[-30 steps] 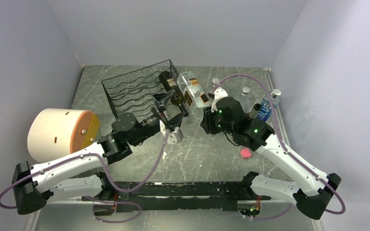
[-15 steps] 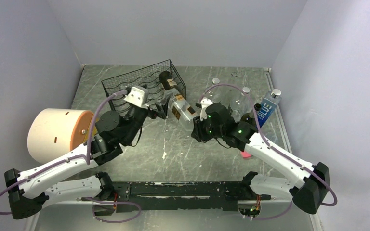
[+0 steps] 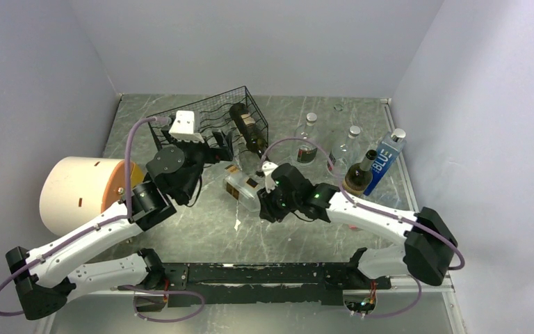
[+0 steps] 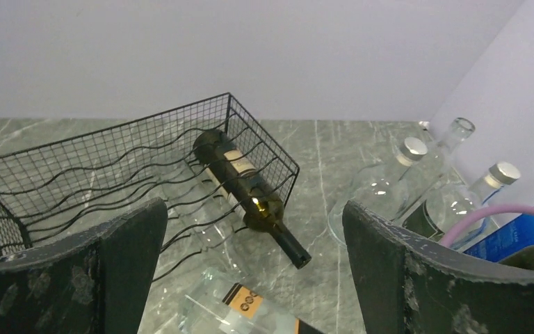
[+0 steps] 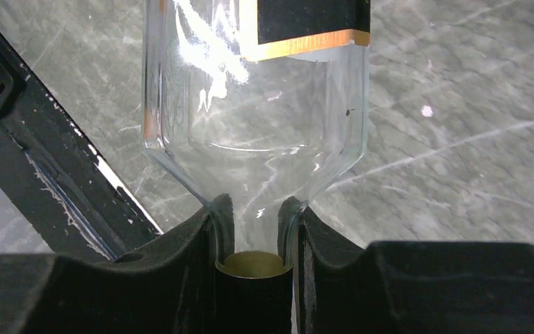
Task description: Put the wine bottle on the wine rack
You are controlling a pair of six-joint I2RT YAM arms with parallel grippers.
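**Dark wine bottle on the rack, right arm gripping a clear bottle in front of it**

A grey-green marbled table [image 3: 299,233] is closed in on three sides by plain, pale lilac walls [image 3: 250,42]. A black wire wine rack [image 3: 195,129] sits towards the back of the table. A dark wine bottle [image 4: 240,179] lies on the rack's right-hand end, cradled in the wavy rods, with its neck poking out past the front edge.

The left gripper [image 4: 254,209] hovers at the rack's front edge with its fingers spread wide and nothing between them. In front of the rack and slightly to the right, the right gripper [image 5: 256,229] has its fingers clamped on the neck of a clear bottle [image 5: 257,104] with a black and gold label. That bottle lies roughly level and low over the table, and it is unclear whether it touches.

To the right of the rack stand two clear capped bottles [image 3: 308,136], a second dark bottle [image 3: 359,175] and a blue bottle [image 3: 382,158]. To the left of the rack, a large cream drum [image 3: 76,195] lies on its side.
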